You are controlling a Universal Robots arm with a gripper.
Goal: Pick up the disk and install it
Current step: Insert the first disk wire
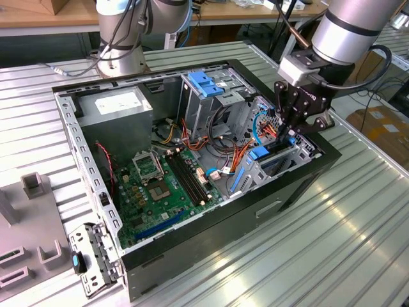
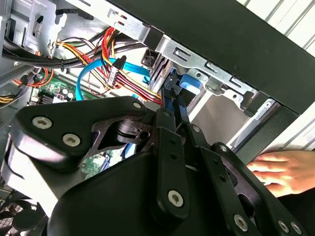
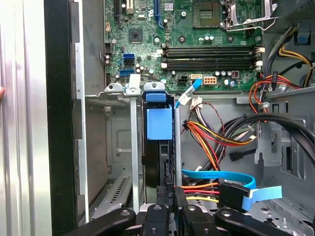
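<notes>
The disk [image 3: 158, 147] stands upright in the bay inside the computer case [image 1: 307, 185], gripper [image 1: 289, 131] above it

ribbed metal table [image 1: 332, 256], wooden workbench [image 1: 45, 16], cardboard box [image 1: 383, 125]

One computer case [image 1: 192, 256], one motherboard [image 1: 160, 192], one disk [image 3: 158, 147], one gripper [image 1: 289, 131], one hand [image 2: 283, 169].

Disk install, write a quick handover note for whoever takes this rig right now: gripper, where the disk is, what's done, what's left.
Gripper: shut on the disk's edge, inside the open computer case, at the drive bay.
Disk: standing on edge in the bay slot, its blue rail tab showing, beside the cable bundle.
Done: disk picked up and partly in the bay.
Left: seating cannot be confirmed; not yet released.
Note: a person's hand is beside the case.
</notes>
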